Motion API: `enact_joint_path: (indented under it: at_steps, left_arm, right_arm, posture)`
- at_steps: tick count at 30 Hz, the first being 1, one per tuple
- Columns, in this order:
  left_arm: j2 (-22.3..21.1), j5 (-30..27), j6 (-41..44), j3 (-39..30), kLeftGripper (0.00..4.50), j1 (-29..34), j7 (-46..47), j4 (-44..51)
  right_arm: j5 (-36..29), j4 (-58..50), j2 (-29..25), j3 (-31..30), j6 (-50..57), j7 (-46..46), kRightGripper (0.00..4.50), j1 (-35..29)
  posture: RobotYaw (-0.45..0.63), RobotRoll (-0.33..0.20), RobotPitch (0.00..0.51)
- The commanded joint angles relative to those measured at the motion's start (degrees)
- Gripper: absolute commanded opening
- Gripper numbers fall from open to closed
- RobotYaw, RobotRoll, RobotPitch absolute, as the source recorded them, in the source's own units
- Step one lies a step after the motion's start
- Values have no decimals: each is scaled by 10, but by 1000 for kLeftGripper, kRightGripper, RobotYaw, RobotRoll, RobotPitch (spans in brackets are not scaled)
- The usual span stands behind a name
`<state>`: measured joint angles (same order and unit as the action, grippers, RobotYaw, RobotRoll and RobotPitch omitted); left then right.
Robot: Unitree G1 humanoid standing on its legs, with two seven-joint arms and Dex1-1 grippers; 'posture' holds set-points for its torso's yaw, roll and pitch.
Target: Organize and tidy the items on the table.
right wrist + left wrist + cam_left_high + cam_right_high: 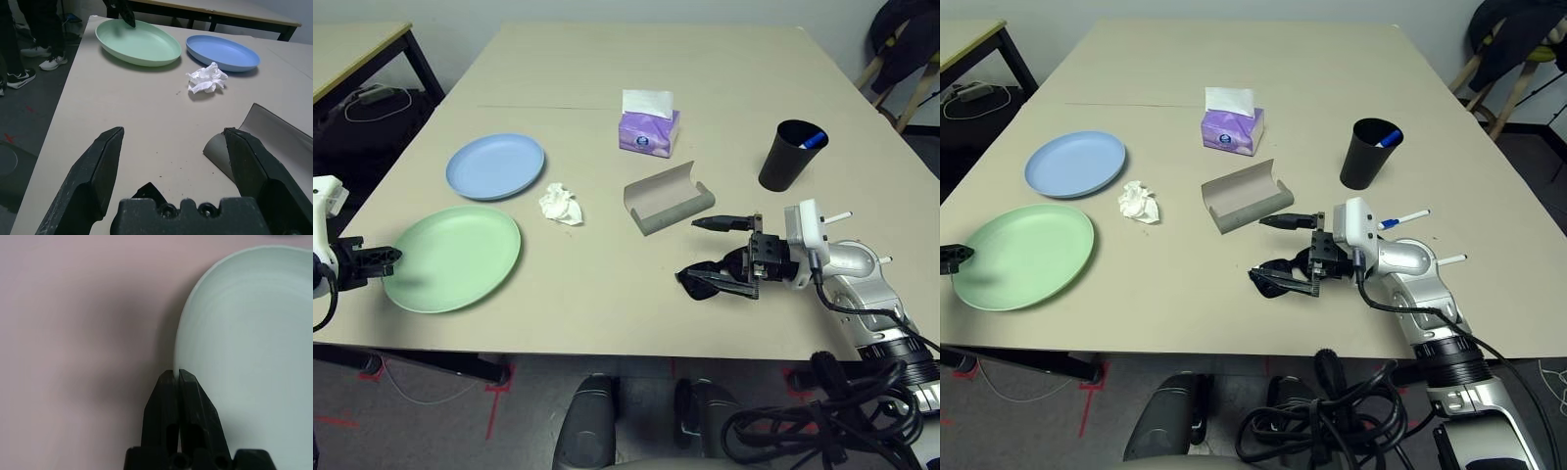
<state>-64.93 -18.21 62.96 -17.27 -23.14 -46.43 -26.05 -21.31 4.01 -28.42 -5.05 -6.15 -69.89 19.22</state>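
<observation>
Left hand [177,377]: clenched on the green plate [460,259]'s rim
Right hand [729,253]: fingers spread, level above my black sunglasses [1278,279]
Glasses case [668,198]: open, near my right hand

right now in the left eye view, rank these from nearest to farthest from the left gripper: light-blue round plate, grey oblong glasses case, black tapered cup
1. Light-blue round plate: robot's left, beyond the green plate
2. Grey oblong glasses case: middle, lying open
3. Black tapered cup: robot's right, a blue pen inside
</observation>
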Motion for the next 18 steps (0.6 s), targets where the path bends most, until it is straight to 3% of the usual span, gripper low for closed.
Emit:
enact_joint_path:
  at_steps: [1, 6, 14, 18]
  left_arm:
    - [-9, -14, 36, -10, 10, -3, -4, -7]
    - [12, -39, 76, -69, 10, -20, 26, 2]
    - [124, -67, 148, -144, 10, -101, 139, 90]
    - [160, -68, 145, -159, 10, -158, 185, 76]
  right_arm:
    - [5, -10, 0, -8, 2, 3, 4500, 2]
    - [4, -8, 2, -5, 1, 10, 4500, 5]
    - [-18, -4, 13, 16, 18, 51, 4500, 11]
    - [-34, -17, 19, 23, 43, 65, 4500, 10]
  posture:
    - [168, 0, 100]
    - [174, 0, 100]
    - [175, 0, 99]
    - [174, 0, 99]
